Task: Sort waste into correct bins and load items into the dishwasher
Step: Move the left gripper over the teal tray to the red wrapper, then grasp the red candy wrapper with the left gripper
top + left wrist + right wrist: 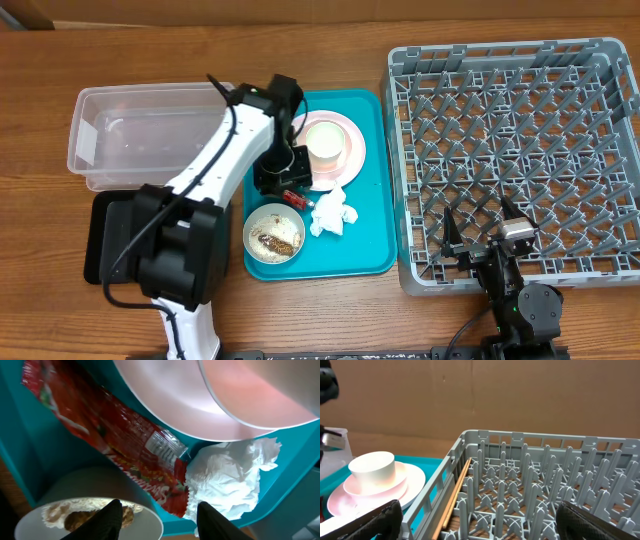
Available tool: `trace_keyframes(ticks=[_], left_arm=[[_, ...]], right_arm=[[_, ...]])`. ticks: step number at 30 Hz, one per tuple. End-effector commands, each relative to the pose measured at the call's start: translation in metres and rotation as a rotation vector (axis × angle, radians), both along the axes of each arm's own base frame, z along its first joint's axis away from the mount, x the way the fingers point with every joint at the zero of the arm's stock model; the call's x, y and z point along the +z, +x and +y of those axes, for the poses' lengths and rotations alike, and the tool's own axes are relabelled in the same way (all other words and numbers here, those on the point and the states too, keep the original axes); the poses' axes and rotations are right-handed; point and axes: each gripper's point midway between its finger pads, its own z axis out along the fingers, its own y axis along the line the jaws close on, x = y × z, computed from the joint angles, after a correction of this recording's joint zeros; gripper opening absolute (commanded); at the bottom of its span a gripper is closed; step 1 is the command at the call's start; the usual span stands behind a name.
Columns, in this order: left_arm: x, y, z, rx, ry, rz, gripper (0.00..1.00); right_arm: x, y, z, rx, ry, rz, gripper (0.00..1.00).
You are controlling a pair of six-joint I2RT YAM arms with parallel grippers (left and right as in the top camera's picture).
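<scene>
My left gripper [287,192] is open just above the red snack wrapper [115,430], which lies on the teal tray between the pink plate [352,152] and the white bowl [252,222] of rice and brown bits. The crumpled tissue [333,212] lies to the wrapper's right, also in the left wrist view [225,480]. A white cup [325,148] stands on the plate. My right gripper [480,527] is open and empty over the front left edge of the grey dish rack [520,150].
The teal tray [370,235] holds the dishes and waste. A clear tub [82,130] stands at far left. A black tray [98,235] lies under my left arm. Wooden chopsticks [456,492] lie along the rack's left wall.
</scene>
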Motion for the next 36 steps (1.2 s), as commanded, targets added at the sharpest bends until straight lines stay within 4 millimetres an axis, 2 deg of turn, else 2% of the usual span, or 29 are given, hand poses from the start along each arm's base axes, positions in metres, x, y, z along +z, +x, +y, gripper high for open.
trace_keyframes(ticks=[1,6,11,15,19,25,32,35,36], left_arm=[[-0.014,-0.005,-0.002,0.021,0.054,0.034,0.50],[-0.023,-0.006,0.003,0.026,0.132,0.029,0.48],[-0.023,-0.005,0.005,0.024,0.145,0.023,0.31],[-0.023,-0.005,0.005,0.036,0.148,0.025,0.30],[-0.023,-0.005,0.005,0.042,0.149,0.025,0.25],[-0.024,-0.003,0.009,0.038,0.171,0.015,0.25],[-0.024,-0.003,0.009,0.039,0.172,0.014,0.14],[-0.024,-0.003,0.009,0.039,0.172,0.014,0.04],[-0.024,-0.003,0.009,0.039,0.172,0.014,0.04]], right_arm=[[0.000,0.000,0.000,-0.001,0.001,-0.009,1.00],[0.000,0.000,0.000,-0.001,0.001,-0.009,1.00],[0.000,0.000,0.000,-0.001,0.001,-0.009,1.00],[0.000,0.000,0.000,-0.001,0.001,-0.009,1.00],[0.000,0.000,0.000,-0.001,0.001,-0.009,1.00],[0.000,0.000,0.000,-0.001,0.001,-0.009,1.00],[0.000,0.000,0.000,-0.001,0.002,-0.009,1.00],[0.000,0.000,0.000,-0.001,0.001,-0.009,1.00],[0.000,0.000,0.000,-0.001,0.001,-0.009,1.00]])
